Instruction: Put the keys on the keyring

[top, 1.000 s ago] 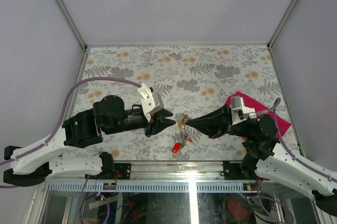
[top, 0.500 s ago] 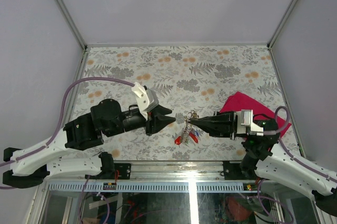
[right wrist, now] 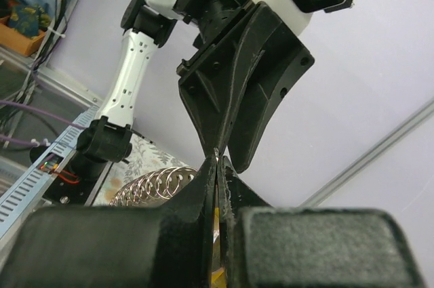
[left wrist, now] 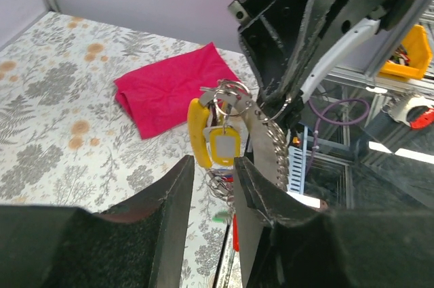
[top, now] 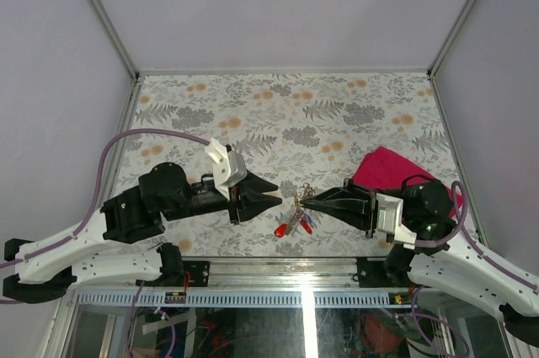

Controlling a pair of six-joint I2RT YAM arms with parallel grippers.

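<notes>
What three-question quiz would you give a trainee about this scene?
1. True or false: the bunch of keys hangs in mid-air.
2. The right hand is: A) wide open; B) shut on the bunch; C) shut, holding nothing.
3. What colour is the cloth?
Key: 1 true; 2 B; 3 magenta.

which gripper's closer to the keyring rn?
Right. The right gripper is shut on the keyring, keys dangling below. The left gripper sits just left of it, jaws partly open, not touching.
</notes>
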